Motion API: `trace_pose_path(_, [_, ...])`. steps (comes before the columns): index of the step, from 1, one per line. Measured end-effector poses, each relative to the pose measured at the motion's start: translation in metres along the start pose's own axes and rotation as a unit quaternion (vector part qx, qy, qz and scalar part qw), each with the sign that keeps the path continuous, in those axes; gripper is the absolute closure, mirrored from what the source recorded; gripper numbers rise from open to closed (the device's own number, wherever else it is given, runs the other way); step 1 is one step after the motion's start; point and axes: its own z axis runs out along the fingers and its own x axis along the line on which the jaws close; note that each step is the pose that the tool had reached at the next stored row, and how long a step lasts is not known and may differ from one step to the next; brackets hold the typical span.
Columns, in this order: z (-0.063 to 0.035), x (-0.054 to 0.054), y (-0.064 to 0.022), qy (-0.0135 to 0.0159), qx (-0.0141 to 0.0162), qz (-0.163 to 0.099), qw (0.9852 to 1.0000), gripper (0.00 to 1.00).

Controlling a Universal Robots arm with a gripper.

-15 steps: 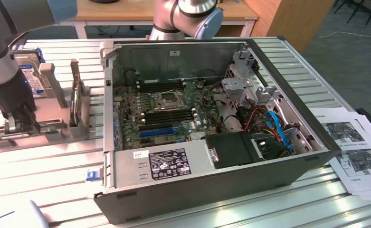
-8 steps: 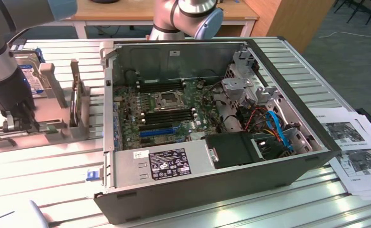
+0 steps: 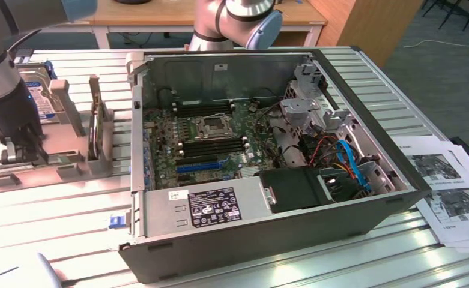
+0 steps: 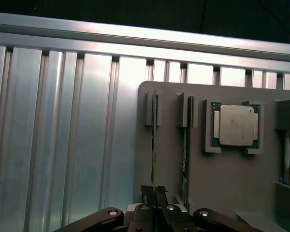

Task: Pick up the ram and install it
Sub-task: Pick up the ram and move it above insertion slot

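Observation:
Seen edge-on in the wrist view, the ram [image 4: 154, 140] is a thin green stick standing in a slot of the grey holder [image 4: 222, 179]. My gripper [image 4: 153, 192] is shut on its middle, one black fingertip on each side. A second stick [image 4: 186, 145] stands in the neighbouring slot. In the exterior view my gripper [image 3: 16, 150] is down at the front of the grey holder [image 3: 58, 165], at the exterior view's left, well away from the open computer case [image 3: 298, 198] with its motherboard [image 3: 210, 141].
A processor chip [image 4: 235, 124] lies in the holder beside the sticks, and a hard drive [image 3: 38, 99] with a blue label stands at its far end. Papers [image 3: 450, 186] lie at the exterior view's right of the case. Ribbed aluminium table [image 4: 63, 135] surrounds the holder.

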Motion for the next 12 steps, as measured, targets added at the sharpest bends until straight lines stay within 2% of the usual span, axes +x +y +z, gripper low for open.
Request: trace_pose_path(12, [-0.0137,-0.001,-0.0007,-0.0003,-0.0039,0.001,1.0000,0.88])
